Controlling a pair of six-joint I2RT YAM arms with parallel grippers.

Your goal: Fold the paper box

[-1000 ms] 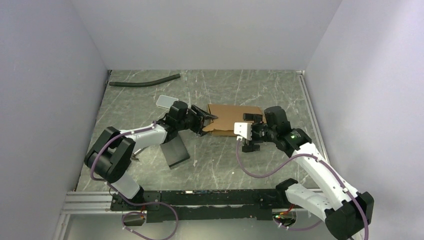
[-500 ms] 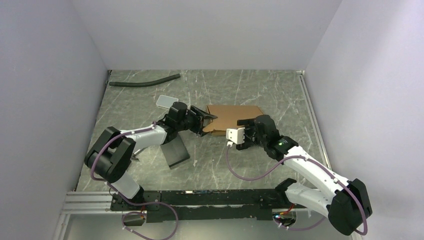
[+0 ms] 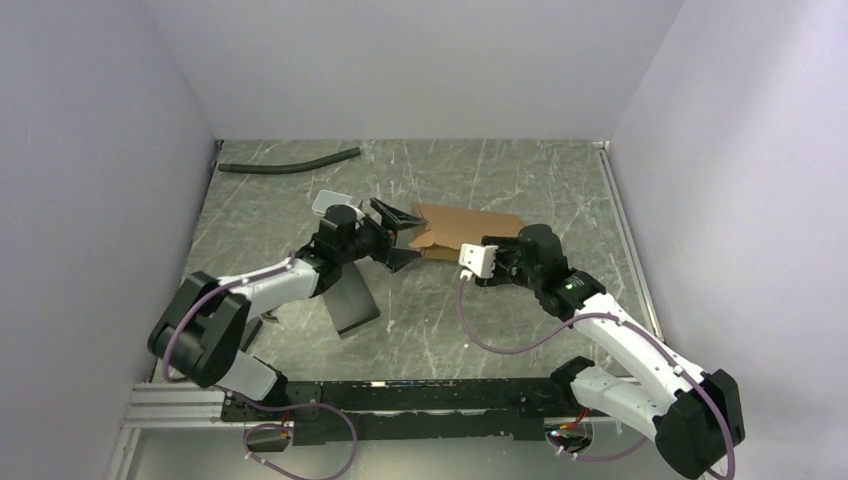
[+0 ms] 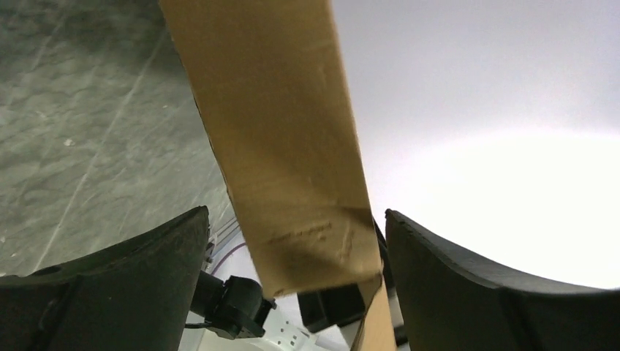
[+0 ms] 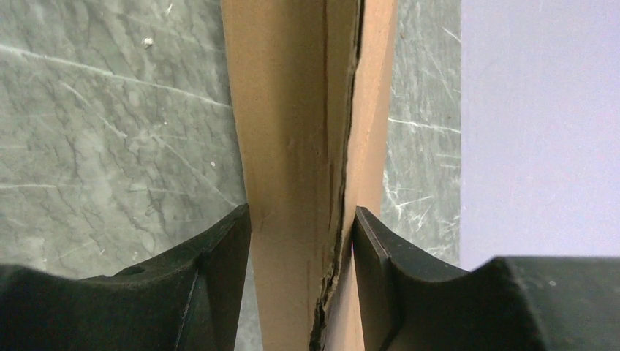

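The paper box (image 3: 470, 226) lay a little beyond the middle of the table (image 3: 500, 335) in the overhead view, its long axis running roughly from 9 to 3 o'clock. The two arms met it from opposite ends. The right gripper (image 3: 497, 252) came in from about 5 o'clock onto the near edge. In its wrist view, the right gripper (image 5: 301, 219) was narrow, both fingers pressed against the cardboard layers of the box (image 5: 292, 146), so it held that edge pinched. The left gripper (image 3: 393, 238) sat at the 9 o'clock end, with the box lying toward 3 o'clock from it. In its own camera the left gripper (image 4: 296, 219) stood wide. A strip of the box (image 4: 285, 146) ran up between the fingers, with a gap on each side and nothing gripped. That end of the box looked tilted up off the table, though how high was hard to tell. The flap at the 9 o'clock end was nearest the left arm, so the next fold probably fell to that gripper, closing on or pushing the strip toward 3 o'clock while the right held the box. A black slab (image 3: 352, 303) lay at 7 o'clock from the box, a clear plastic piece (image 3: 328, 203) at 10 o'clock, and a dark hose (image 3: 290, 163) farther out at 10 o'clock.
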